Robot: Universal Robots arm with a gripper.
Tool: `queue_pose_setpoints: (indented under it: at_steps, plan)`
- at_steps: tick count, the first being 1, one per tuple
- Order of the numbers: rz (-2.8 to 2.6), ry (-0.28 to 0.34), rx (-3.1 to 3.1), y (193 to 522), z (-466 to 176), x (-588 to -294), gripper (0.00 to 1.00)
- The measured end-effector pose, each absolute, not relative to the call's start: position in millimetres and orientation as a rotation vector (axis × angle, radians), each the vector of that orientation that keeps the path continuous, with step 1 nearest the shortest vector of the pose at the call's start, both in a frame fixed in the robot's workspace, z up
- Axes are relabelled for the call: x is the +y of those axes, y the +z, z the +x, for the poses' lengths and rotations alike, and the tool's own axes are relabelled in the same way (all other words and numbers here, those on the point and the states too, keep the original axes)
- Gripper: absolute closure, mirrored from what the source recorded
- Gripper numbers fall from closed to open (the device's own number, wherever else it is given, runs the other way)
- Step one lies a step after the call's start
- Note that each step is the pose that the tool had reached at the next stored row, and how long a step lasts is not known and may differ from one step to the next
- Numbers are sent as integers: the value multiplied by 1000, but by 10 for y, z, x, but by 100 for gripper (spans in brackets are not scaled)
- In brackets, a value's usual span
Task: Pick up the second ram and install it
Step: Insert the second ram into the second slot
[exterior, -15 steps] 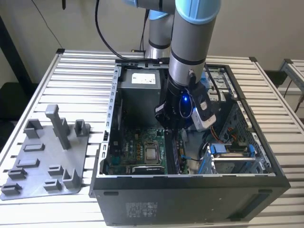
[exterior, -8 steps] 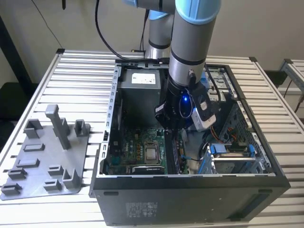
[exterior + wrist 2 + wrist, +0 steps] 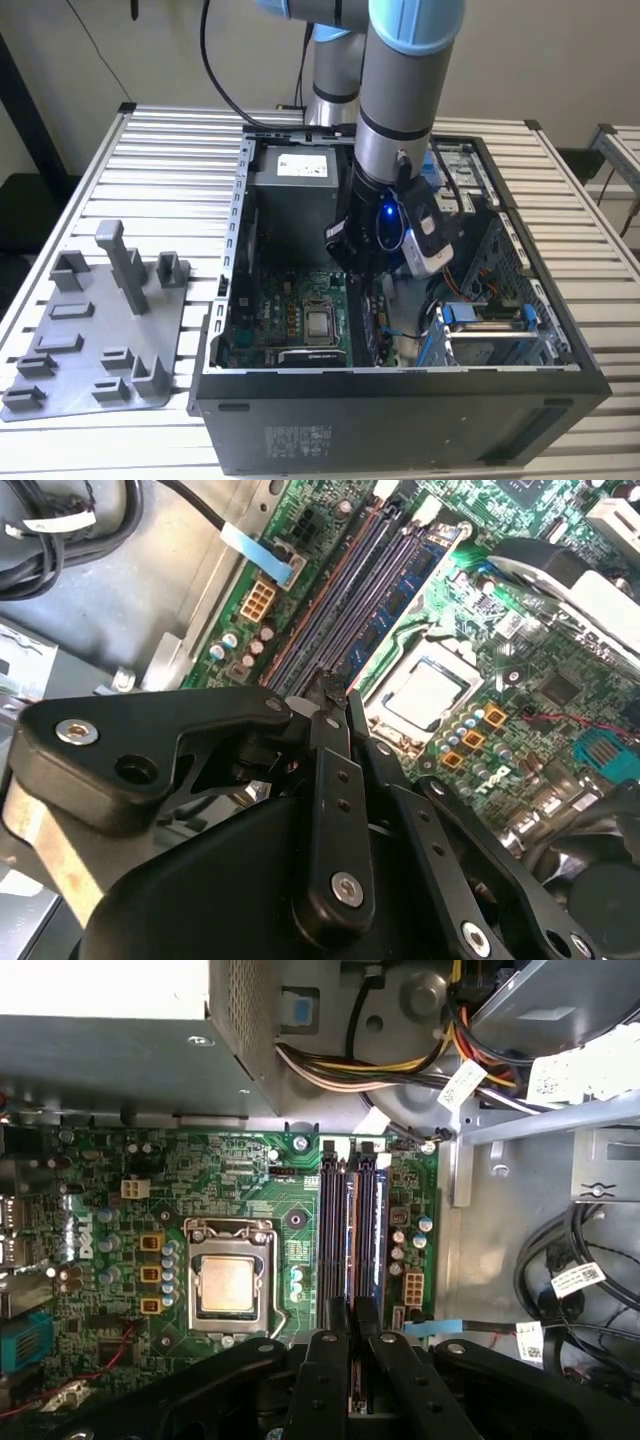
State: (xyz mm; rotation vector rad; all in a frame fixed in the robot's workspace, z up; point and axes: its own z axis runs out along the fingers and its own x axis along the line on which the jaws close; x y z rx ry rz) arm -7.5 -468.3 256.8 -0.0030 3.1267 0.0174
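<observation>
My gripper (image 3: 360,265) is down inside the open computer case, over the memory slots (image 3: 366,1225) beside the processor (image 3: 226,1285). In both wrist views its two black fingers stand almost together at the near end of the slots, shut on a thin board. The second ram (image 3: 350,1230) is a narrow blue-green strip seen edge-on. It runs from between the fingertips (image 3: 340,1312) along a slot. In the second wrist view its blue face (image 3: 405,595) lies next to the processor (image 3: 425,695), starting at the gripper (image 3: 338,692). Whether it is seated in the slot I cannot tell.
The green motherboard (image 3: 290,310) lies on the case floor, with the grey power supply (image 3: 300,170) behind it and a bundle of cables (image 3: 400,1070) close to the slots' far end. A drive cage (image 3: 490,330) fills the exterior view's right. A grey holder tray (image 3: 100,340) lies outside the case.
</observation>
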Motion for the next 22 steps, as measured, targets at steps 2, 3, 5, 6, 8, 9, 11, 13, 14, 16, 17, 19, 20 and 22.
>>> queue_pose_setpoints:
  at_steps: [2,3,5,6,8,9,11,13,14,16,17,19,20,22]
  plan:
    - [-2,16,3128,2536,-76,-4683,86]
    - [-2,16,3128,2520,-76,-4683,86]
    - [1,16,3128,2488,-77,-4684,86]
    - [4,16,3128,2481,-77,-4688,86]
    - [10,17,3128,2461,-78,-4690,86]
    - [14,18,3128,2446,-77,-4691,86]
    - [22,21,3128,2418,-77,-4692,86]
    - [38,27,3128,2396,-77,-4693,86]
    - [46,30,3127,2385,-77,-4693,86]
    - [60,31,3127,2360,-77,-4692,86]
    - [63,31,3127,2348,-77,-4692,86]
    - [67,31,3127,2320,-78,-4687,86]
    - [67,31,3127,2310,-79,-4685,86]
    - [67,31,3127,2290,-86,-4681,86]
